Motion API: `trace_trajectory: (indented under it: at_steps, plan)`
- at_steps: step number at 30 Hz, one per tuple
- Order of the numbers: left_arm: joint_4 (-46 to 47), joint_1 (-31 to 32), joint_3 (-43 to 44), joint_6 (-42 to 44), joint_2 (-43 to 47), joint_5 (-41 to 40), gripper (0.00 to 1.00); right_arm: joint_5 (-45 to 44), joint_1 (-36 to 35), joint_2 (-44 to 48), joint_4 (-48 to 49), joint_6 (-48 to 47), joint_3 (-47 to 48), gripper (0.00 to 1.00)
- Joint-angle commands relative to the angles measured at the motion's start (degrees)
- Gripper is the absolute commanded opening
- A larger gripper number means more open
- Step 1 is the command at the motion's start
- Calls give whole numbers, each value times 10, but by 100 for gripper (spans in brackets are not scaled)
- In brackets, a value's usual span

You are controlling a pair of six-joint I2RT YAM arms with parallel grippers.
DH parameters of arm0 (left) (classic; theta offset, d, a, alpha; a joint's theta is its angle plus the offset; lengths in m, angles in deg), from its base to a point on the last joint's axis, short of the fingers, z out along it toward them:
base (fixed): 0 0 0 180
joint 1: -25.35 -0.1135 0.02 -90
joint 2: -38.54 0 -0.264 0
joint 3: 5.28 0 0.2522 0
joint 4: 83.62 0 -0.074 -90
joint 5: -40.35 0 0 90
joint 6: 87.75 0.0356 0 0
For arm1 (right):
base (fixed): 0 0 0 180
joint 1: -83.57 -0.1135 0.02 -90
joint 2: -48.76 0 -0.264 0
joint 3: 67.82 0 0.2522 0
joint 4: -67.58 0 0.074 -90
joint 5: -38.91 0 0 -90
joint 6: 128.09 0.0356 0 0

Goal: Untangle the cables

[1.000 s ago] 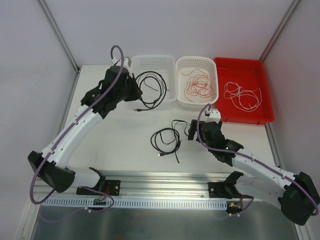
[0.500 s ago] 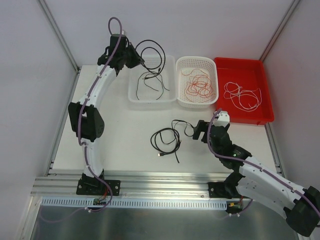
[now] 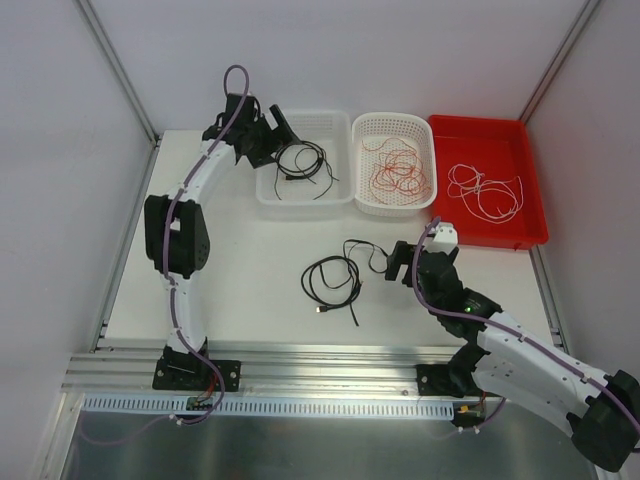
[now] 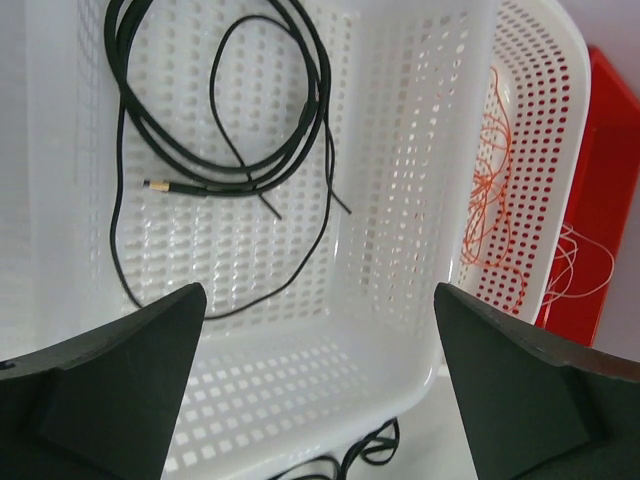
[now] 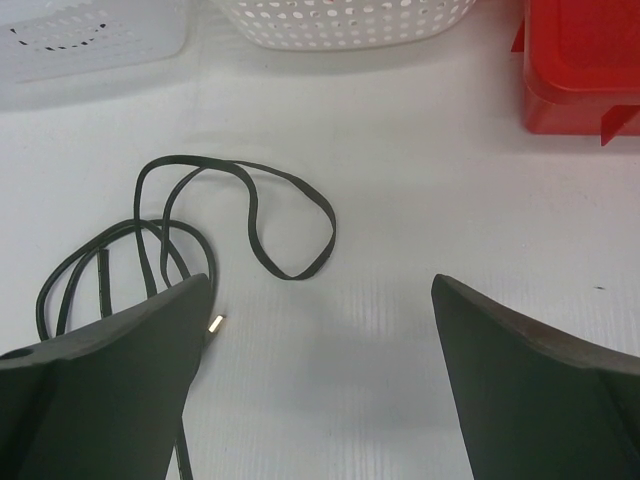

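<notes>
One black cable (image 3: 300, 160) (image 4: 312, 100) lies loose in the left white basket (image 3: 340, 190), just under my left gripper (image 3: 280, 130) (image 4: 320, 400). That gripper hangs open above the basket's left wall, holding nothing. A second black cable (image 3: 345, 290) (image 5: 252, 225) is looped on the table, its metal plug (image 5: 215, 323) beside my right gripper's left finger. My right gripper (image 3: 393, 262) (image 5: 320, 380) is open and empty, just right of those loops. Orange-red cable (image 3: 400, 172) (image 4: 490, 200) fills the middle basket. White cable (image 3: 485, 192) lies in the red tray.
Three containers line the back of the table: the left white basket (image 4: 330, 390), the middle white basket (image 3: 368, 205) (image 5: 340, 25) and the red tray (image 3: 535, 225) (image 5: 580, 70). Metal frame posts rise at the back corners. A rail runs along the near edge.
My left arm swung the black cable down over the left basket, then the gripper opened and the cable dropped in. My right arm drew back slightly, still open.
</notes>
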Motion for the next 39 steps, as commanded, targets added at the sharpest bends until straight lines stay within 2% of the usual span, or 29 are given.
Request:
trace_trajectory:
  at_steps: [1, 4, 8, 13, 18, 22, 29, 39]
  plan:
    - [21, 2, -57, 34, 123, 5, 99, -7, 3, 5, -1, 0, 7, 97]
    - [21, 15, -129, 58, 189, 5, 99, -9, 3, 15, -13, 0, 11, 97]
    - [21, 64, -239, 100, 267, -24, 99, -8, 2, 33, -39, 6, 13, 97]
    - [20, 175, -338, 128, 355, -96, 98, 14, 3, 58, -70, 9, 20, 98]
    - [20, 266, -418, 90, 392, -174, 94, 46, 2, 87, -120, 18, 35, 99]
    - [20, 342, -434, 54, 369, -226, 90, 65, 3, 107, -166, 29, 48, 99]
    - [18, 410, -399, 8, 259, -284, 81, 80, 3, 143, -230, 51, 62, 99]
    - [18, 423, -311, 26, 117, -374, 73, 90, 1, 192, -290, 73, 67, 99]
